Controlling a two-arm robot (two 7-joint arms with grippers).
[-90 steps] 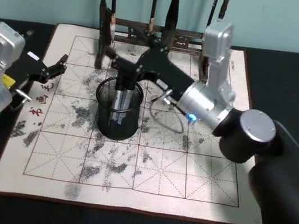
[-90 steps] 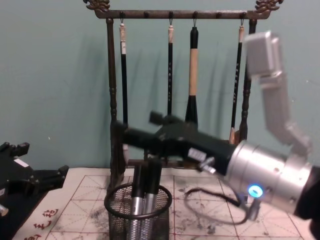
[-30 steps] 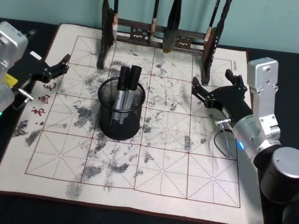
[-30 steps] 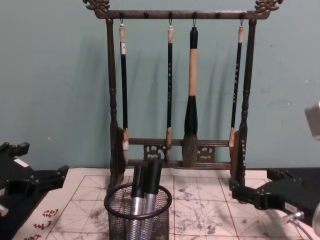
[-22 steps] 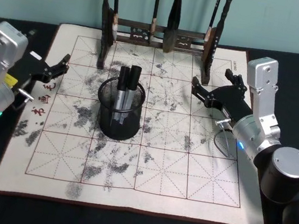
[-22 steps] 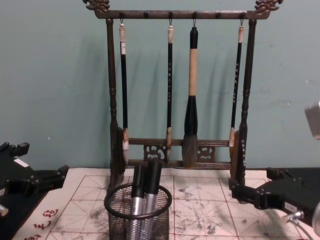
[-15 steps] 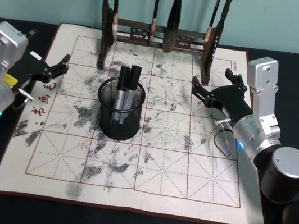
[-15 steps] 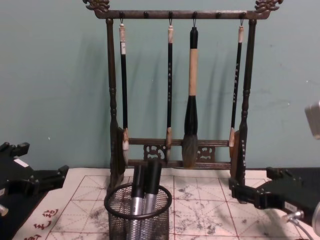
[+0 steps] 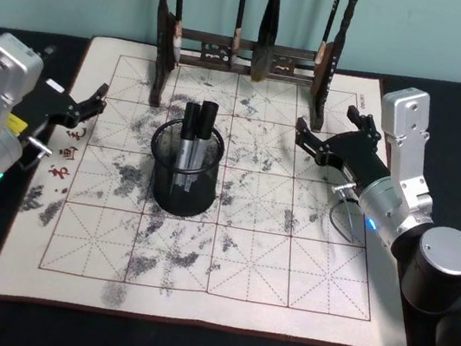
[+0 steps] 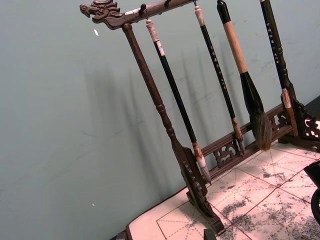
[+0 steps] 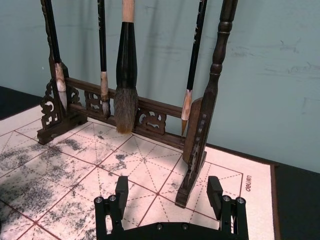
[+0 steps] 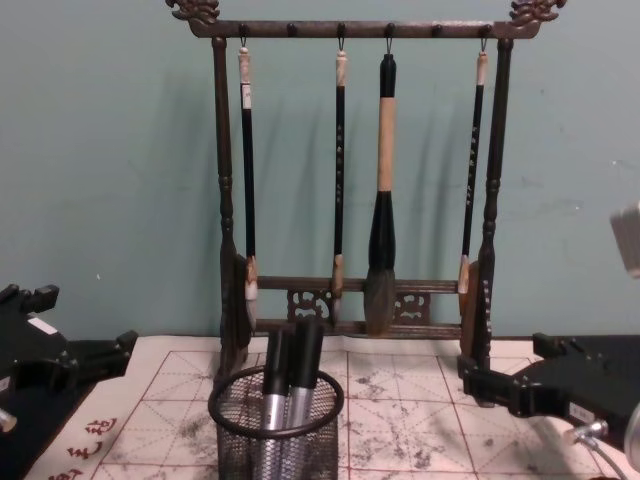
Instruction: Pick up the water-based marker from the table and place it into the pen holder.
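A: How does the right gripper stand?

B: Its fingers are spread wide and hold nothing. It hovers over the right part of the ink-spotted grid mat, just in front of the right post of the brush rack. The right wrist view shows both fingers apart with bare mat between them.

A: And the left gripper?

B: It sits at the left edge of the mat, pointing inward. Its fingers look parted with nothing between them, though the angle is poor, so I say that with some caution.

A: Where is the marker?

B: Two markers stand upright in the pen holder, dark caps up, silver barrels inside the mesh. I cannot tell which of them is the water-based one. The chest view shows them side by side, leaning slightly.

A: How far is the holder from the grippers?

B: It stands on the mat between the two, well apart from each, somewhat closer to the left one.
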